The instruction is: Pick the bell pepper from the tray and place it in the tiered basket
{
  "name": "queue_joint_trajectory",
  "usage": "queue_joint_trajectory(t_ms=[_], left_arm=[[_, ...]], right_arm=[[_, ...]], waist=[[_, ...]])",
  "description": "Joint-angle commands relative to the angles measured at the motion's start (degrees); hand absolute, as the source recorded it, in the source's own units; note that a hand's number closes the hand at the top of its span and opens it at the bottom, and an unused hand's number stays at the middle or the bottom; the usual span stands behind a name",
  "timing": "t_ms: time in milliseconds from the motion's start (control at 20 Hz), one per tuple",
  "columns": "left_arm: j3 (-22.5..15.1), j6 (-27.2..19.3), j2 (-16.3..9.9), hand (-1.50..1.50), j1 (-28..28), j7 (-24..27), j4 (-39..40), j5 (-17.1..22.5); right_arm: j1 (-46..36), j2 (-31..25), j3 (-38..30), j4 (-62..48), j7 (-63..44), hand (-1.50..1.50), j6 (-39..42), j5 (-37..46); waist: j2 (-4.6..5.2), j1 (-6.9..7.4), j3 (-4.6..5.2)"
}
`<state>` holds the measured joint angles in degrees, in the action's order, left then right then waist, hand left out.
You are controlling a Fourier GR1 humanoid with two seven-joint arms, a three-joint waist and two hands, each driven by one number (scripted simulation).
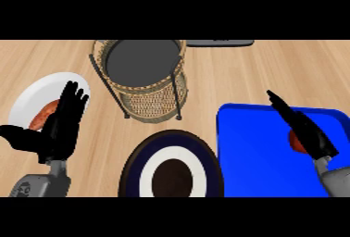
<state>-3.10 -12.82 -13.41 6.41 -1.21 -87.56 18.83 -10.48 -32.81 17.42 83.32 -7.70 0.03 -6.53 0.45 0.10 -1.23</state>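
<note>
A red bell pepper lies on the blue tray at the right, mostly hidden behind my right hand. That hand stands edge-on over the tray with its fingers straight, pointing up and left, right beside the pepper; it is open. The wicker tiered basket with a dark grey top shelf stands at the upper middle. My left hand rests open at the left, fingers up, in front of a white plate.
A white plate at the left holds a reddish-brown item, partly behind my left hand. A dark blue and white plate with a dark centre sits at the lower middle. A grey object lies at the top edge.
</note>
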Motion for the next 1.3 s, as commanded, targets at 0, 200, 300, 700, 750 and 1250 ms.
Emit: queue_joint_trajectory(t_ms=[0,200,300,700,750,1250], left_arm=[[-1.9,-0.5,-0.2,0.00,-3.6,1.1,0.6,-3.4],[-1.6,-2.7,-4.3,0.00,-9.0,-0.8,4.9,-7.5],[-0.8,-3.4,-4.1,0.00,-10.0,-1.2,5.8,-6.9],[-6.4,-5.6,-1.1,0.00,-11.9,-0.5,6.4,-12.0],[-7.2,-5.5,0.5,0.00,-13.7,1.9,7.6,-12.1],[-9.5,-5.3,0.8,0.00,-11.9,0.1,5.2,-14.0]], right_arm=[[2.9,-0.4,-5.0,1.2,3.1,1.50,-5.8,1.6],[-1.2,-5.3,-21.2,2.8,2.9,1.50,-23.0,4.3],[5.3,-10.7,-26.0,-6.6,-4.8,1.50,-29.6,9.6],[14.2,9.7,-37.4,12.2,3.2,-1.50,-56.6,6.7],[18.0,12.2,-35.5,17.0,3.6,-1.50,-56.9,7.4],[32.9,-1.7,-21.4,24.6,-32.2,-1.50,-41.9,20.5]], waist=[[-0.60,-0.69,1.21],[-1.81,-4.52,1.23],[-0.66,-10.07,1.86],[-1.26,-4.46,1.31],[-1.25,-4.12,1.38],[0.13,0.13,1.88]])
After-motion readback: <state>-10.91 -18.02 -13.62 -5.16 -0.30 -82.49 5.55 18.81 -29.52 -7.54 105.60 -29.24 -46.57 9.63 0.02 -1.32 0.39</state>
